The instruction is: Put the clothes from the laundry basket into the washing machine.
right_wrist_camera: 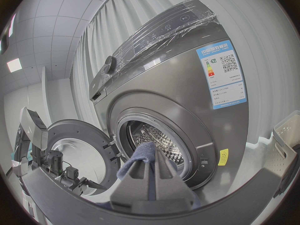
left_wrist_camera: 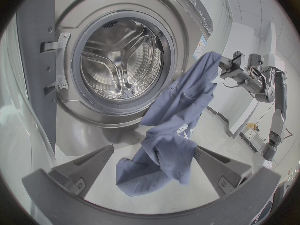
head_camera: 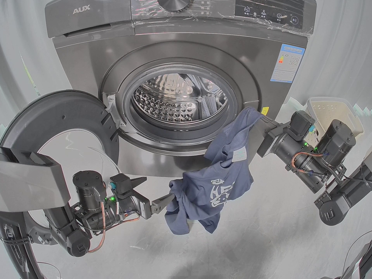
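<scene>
One grey front-loading washing machine (head_camera: 174, 47) is what you face, and everything else is placed from it. Its round door (head_camera: 58, 117) is swung fully open on the hinge at the machine's left side, as seen from the robot, so the opening is clear and you look straight into the shiny perforated drum (head_camera: 174, 93), where no clothing shows. Next in size is the pale laundry basket (head_camera: 337, 111), standing on the floor just off the machine's right front corner, partly hidden behind the right arm; you cannot tell from these views what lies in it. The dark blue shirt (head_camera: 217, 183) with a white print hangs in the air in front of the machine, below and to the right of the drum opening and outside it; its top corner is level with the lower right rim of the opening, and the rest droops down across the machine's lower front panel without reaching the floor. The right gripper (head_camera: 263, 126) is just in front of the machine's right front edge, beside the small yellow sticker (head_camera: 265, 110), with its fingers pressed together on the shirt's top corner. The left gripper (head_camera: 159, 188) sits low before the machine, below the door hinge, its fingers spread wide apart; the shirt's lowest fold hangs at the tip of one finger, unclamped.
</scene>
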You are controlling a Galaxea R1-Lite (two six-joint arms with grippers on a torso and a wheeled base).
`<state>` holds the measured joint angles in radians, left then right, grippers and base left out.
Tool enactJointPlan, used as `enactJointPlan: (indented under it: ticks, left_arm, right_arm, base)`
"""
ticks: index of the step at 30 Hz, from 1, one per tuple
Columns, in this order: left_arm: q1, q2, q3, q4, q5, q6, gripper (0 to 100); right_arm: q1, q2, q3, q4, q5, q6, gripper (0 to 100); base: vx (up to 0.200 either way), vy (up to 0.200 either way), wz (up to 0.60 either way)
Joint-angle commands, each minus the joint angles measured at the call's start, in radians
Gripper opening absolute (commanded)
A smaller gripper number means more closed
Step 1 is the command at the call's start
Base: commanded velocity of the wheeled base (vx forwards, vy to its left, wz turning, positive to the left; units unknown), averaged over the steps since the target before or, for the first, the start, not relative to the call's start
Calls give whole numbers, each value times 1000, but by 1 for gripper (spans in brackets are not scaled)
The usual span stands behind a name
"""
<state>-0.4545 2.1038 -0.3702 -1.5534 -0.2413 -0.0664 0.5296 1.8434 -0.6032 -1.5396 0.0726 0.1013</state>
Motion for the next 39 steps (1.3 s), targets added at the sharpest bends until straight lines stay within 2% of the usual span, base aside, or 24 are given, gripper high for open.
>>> enactJointPlan:
  ticks: [1, 10, 22, 24, 29, 34, 39]
  left_arm:
    - [-18, 13, 14, -2, 8, 5, 100]
    - [-58, 25, 82, -2, 8, 8, 100]
    - [-67, 27, 40, -1, 11, 7, 100]
    - [-66, 31, -33, -1, 42, -6, 100]
    - [-81, 77, -138, -1, 83, -13, 100]
    - [-93, 131, -203, -1, 83, -13, 100]
    - [-102, 199, -335, 1, 89, -21, 100]
  right_arm:
    - [3, 4, -6, -1, 1, 0, 0]
    - [-6, 4, -20, -1, 1, 0, 0]
    - [6, -20, -15, -1, 3, 0, 0]
    - [7, -38, -4, 1, 13, 0, 0]
    - [9, -44, 5, -1, 29, 0, 0]
    - [24, -44, -6, -1, 16, 0, 0]
    - [46, -43, -7, 1, 12, 0, 0]
  base:
    - [0, 0, 0]
    - [0, 0, 0]
    - [0, 0, 0]
    - [0, 0, 0]
    - [0, 0, 0]
    - [0, 0, 0]
    - [0, 0, 0]
